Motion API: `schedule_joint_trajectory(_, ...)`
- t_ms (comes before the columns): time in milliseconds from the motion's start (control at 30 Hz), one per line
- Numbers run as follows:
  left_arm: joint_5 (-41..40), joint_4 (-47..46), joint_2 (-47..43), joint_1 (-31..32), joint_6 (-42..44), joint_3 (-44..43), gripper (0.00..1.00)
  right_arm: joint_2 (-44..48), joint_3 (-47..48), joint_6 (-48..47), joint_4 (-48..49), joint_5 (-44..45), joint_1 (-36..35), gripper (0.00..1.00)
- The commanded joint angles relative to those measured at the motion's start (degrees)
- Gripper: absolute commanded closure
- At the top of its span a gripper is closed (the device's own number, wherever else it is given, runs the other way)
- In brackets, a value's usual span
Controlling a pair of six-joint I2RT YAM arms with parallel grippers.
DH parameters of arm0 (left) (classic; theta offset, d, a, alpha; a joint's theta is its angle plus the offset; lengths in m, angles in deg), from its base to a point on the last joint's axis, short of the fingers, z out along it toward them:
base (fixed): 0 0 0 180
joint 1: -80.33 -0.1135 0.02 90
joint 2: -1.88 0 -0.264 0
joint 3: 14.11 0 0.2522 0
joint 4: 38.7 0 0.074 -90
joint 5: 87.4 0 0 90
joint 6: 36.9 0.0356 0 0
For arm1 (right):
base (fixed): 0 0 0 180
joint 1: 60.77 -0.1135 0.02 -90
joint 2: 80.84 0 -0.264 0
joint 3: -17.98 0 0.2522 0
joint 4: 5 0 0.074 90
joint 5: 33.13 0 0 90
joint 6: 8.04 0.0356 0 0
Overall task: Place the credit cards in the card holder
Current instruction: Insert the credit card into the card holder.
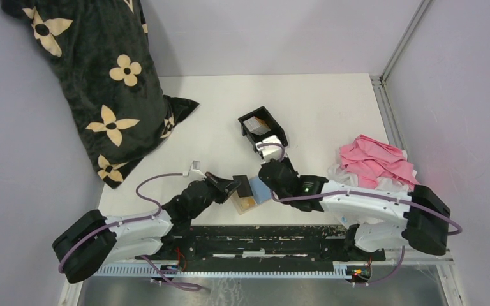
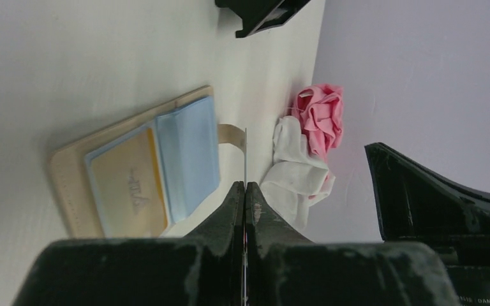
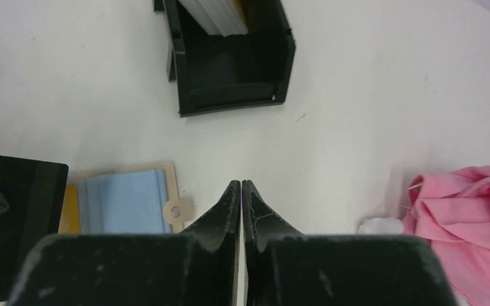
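Left gripper (image 2: 245, 186): fingers pressed together on a thin card (image 2: 245, 156). My left wrist cam sees it edge-on, sticking up past the tips. From the other two views it reads as a dark flat rectangle, so I can't call its colour.

Right gripper (image 3: 241, 183): fingers together, tips touching. Nothing sits between them.

Card holder (image 2: 67, 185) lies open and flat on the table (image 1: 319, 115), near the front edge and between the two grippers. The left tips are just beside its left side. The right gripper hangs over its far right corner, pointing toward the black tray (image 3: 230, 102).

Inside the holder I see the yellow card (image 2: 127, 188) on one half and light-blue panels (image 2: 188, 153) on the other half. I can't tell whether those are a card or the lining. The snap tab (image 3: 178, 209) sticks out flat on the table from the blue side.

The tray sits farther back, apart from the holder. Grey-white cards (image 3: 214, 16) stand in its far compartment; the near compartment shows only black.

Pink cloth (image 1: 376, 162) lies over a white cloth (image 2: 293, 172) at the right edge. A dark floral cushion (image 1: 96, 70) is back left.
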Motion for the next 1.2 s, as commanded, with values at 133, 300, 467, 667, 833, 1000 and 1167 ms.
schedule_joint_trajectory(133, -17.97, -5.05, 0.24, 9.61, 0.27, 3.88, 0.97, -8.62, 3.66, 7.57, 1.52, -12.83, 2.91, 0.99)
schedule_joint_trajectory(300, -24.67, -8.55, 5.93, 15.63, -2.28, 4.10, 0.97, -12.13, 2.84, 9.21, 3.91, -16.88, 3.53, 0.99)
schedule_joint_trajectory(467, -28.30, -13.49, 12.73, 18.76, -3.64, 3.60, 0.97, -14.95, 2.33, 9.85, 5.06, -18.68, 4.23, 0.99)
schedule_joint_trajectory(667, -30.26, -18.86, 18.74, 19.15, -4.10, 3.45, 0.97, -17.25, 2.13, 10.28, 5.73, -20.68, 5.45, 0.99)
schedule_joint_trajectory(833, -31.54, -21.99, 22.34, 19.05, -3.39, 2.59, 0.97, -18.72, 1.66, 10.70, 5.56, -20.77, 6.46, 0.99)
schedule_joint_trajectory(1000, -31.96, -24.94, 25.91, 18.96, -2.96, 1.91, 0.97, -19.77, 0.53, 11.88, 5.76, -20.76, 7.67, 0.99)
schedule_joint_trajectory(1167, -30.78, -29.63, 30.36, 17.64, -2.78, 1.92, 0.97, -19.84, -0.60, 13.05, 5.38, -20.42, 8.54, 0.99)
